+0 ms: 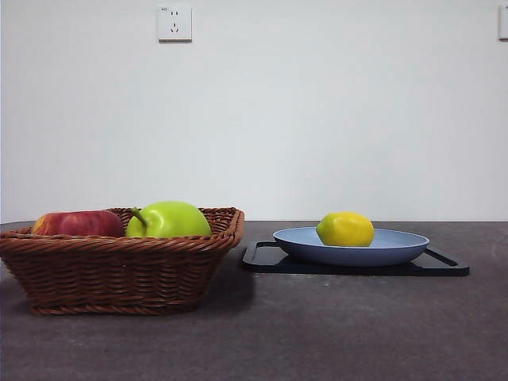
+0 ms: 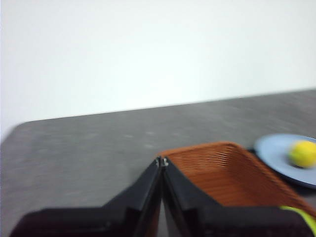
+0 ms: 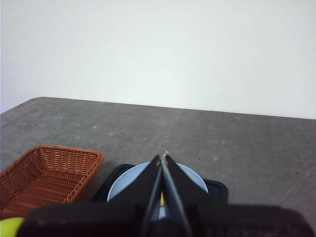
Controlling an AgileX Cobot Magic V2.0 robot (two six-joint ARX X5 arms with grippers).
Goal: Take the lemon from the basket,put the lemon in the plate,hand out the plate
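Front view: small yellow oval lemon (image 1: 345, 228) in shallow matte light-blue round plate (image 1: 397, 252), black tray (image 1: 444, 268) beneath. Plate likely light, stiff, slippery-rimmed; pinch rim at 3 o'clock. Left gripper (image 2: 162, 161), right gripper (image 3: 164, 157): jaws clenched, empty.

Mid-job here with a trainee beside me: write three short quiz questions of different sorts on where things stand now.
1. True or false: the lemon lies in the basket.
2. The plate rests on: A) the basket, B) a black tray, C) the bare table.
3. Fill in: beside the green apple in the basket sits a ___ apple.

Key
1. False; it lies in the plate.
2. B.
3. Red.

Both the left pincer and the right pincer are shut, holding nothing.
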